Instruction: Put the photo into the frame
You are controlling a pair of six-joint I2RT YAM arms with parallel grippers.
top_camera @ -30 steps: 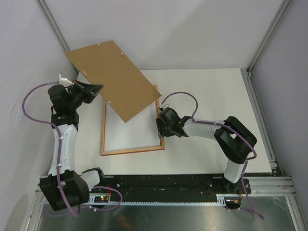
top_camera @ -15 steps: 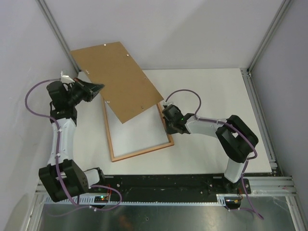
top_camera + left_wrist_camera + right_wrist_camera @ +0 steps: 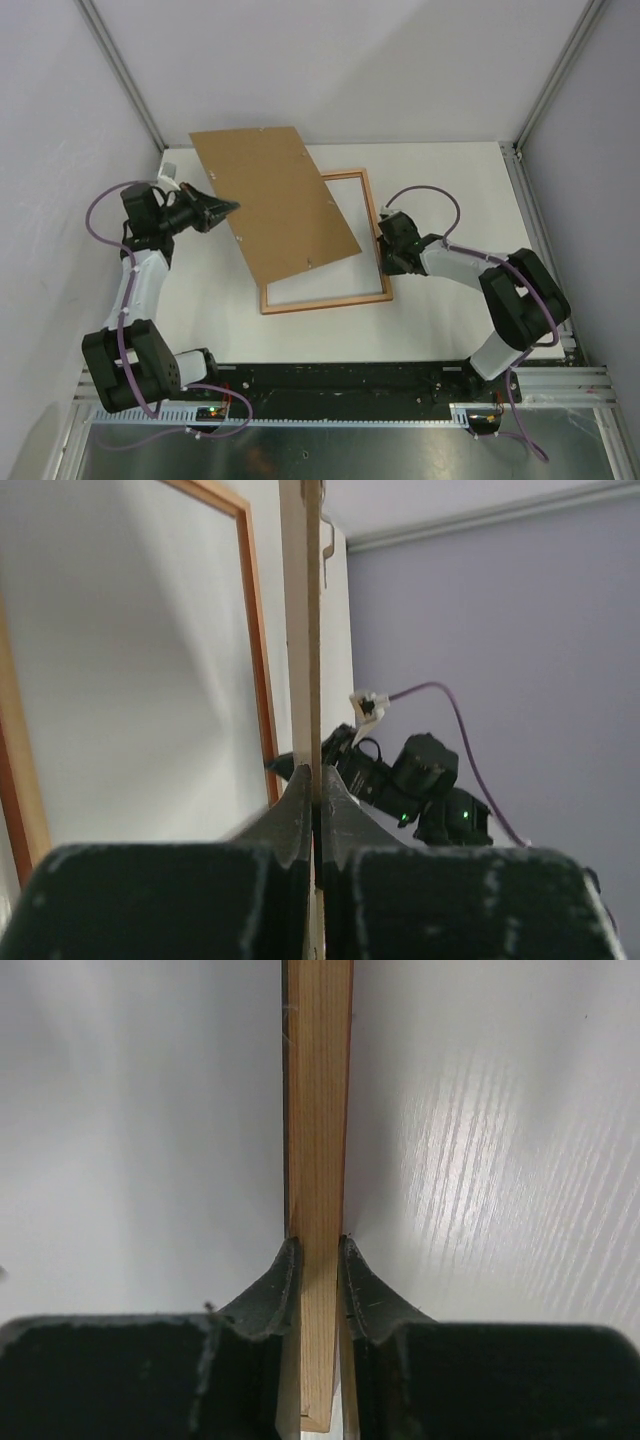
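Observation:
The frame [image 3: 330, 301] lies flat on the white table, its orange rim around a pale inside. My right gripper [image 3: 382, 247] is shut on the frame's right rail, which shows as a pale wood strip [image 3: 318, 1110] between the fingers of my right gripper [image 3: 318, 1250]. A plain brown backing board [image 3: 275, 205] hangs tilted over the frame's left half. My left gripper [image 3: 233, 207] is shut on the board's left edge; that thin edge [image 3: 312, 630] runs up from my left gripper [image 3: 313, 785]. The photo is hidden.
Grey walls close in the white table [image 3: 450, 190] on the left, back and right, with metal posts at the back corners. A black rail [image 3: 350, 380] with the arm bases runs along the near edge. The right arm [image 3: 410, 780] shows beyond the board in the left wrist view.
The right gripper closed on the frame's right rail and pulled the frame to the right. The left gripper carried the board to the right along with it.

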